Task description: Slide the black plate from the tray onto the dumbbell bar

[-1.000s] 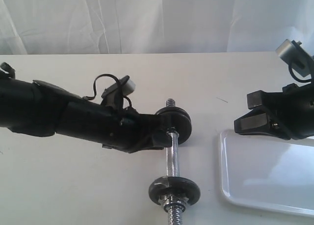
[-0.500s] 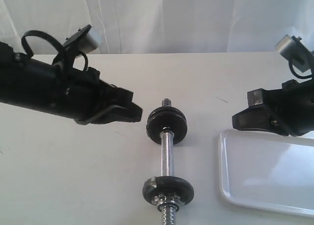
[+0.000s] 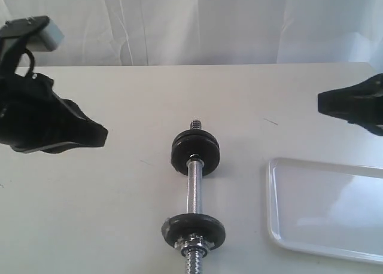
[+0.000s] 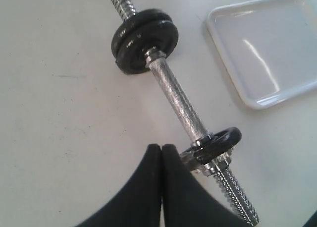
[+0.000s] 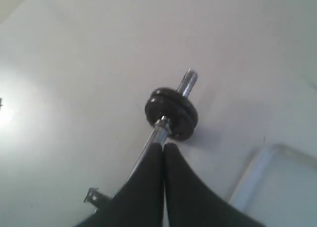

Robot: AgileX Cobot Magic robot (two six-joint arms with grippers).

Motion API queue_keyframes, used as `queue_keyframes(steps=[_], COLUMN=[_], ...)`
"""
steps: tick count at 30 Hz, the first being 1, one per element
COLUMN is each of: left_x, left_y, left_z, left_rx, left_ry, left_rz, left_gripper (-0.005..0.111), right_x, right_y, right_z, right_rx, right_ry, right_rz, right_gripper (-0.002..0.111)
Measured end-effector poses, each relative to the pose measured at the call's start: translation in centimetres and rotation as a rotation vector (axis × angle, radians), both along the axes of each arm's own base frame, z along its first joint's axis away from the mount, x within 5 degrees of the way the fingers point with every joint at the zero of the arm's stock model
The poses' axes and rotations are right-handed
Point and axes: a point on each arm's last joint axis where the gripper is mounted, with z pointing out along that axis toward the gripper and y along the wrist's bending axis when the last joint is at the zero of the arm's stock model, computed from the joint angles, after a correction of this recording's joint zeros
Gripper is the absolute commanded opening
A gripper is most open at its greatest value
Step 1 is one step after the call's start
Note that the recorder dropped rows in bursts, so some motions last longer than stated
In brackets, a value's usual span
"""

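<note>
Both empty: left gripper (image 4: 161, 148) and right gripper (image 5: 164, 146) pressed together, clear of the bar (image 3: 192, 187).
The black plate (image 3: 195, 154) rides its far end: heavy, rigid iron by the look; pinch the rim.

The dumbbell bar (image 4: 178, 100) is seen as bright chromed metal, coarsely threaded at the ends and finely knurled in the middle. The black plates (image 4: 141, 38) are finished matt and slightly grainy. The tray (image 4: 257, 102) is formed of glossy white plastic. The counter (image 4: 59, 113) is surfaced smooth and matt white; the fingers (image 4: 143, 187) are finished matt black.
</note>
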Motion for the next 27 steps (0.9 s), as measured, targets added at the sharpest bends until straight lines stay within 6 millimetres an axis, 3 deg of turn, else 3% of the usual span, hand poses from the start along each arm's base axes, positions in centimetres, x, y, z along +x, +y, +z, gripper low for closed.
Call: queue_keyframes(steps=[4, 7, 10, 12, 22, 27], left_x=[-2.2, -2.7, -3.5, -4.1, -9.1, -10.6], left_y=[2.6, 3.9, 4.4, 4.8, 8.1, 9.2], left_z=[1.2, -2.3, -7.1, -8.5, -4.0, -3.8], left_rx=[0.046, 0.141, 0.196, 0.193, -0.035, -0.026], left_ry=[-0.069, 0.022, 0.147, 0.167, -0.063, -0.094], left_rz=[0.075, 0.167, 0.204, 0.225, 0.25, 0.249], left_gripper=[0.0, 0.0, 0.0, 0.0, 0.0, 0.0], right_x=[-3.0, -3.5, -3.9, -4.6, -7.2, -7.8], right_y=[-0.2, -0.2, 0.0, 0.0, 0.0, 0.1], right_z=[0.9, 0.1, -0.3, 0.0, 1.0, 1.2], right_rx=[-0.024, -0.032, -0.034, -0.043, -0.075, -0.049], right_ry=[-0.13, -0.115, -0.091, -0.119, -0.22, -0.224], right_rz=[-0.03, -0.023, 0.006, 0.011, 0.015, 0.0], right_gripper=[0.0, 0.0, 0.0, 0.0, 0.0, 0.0])
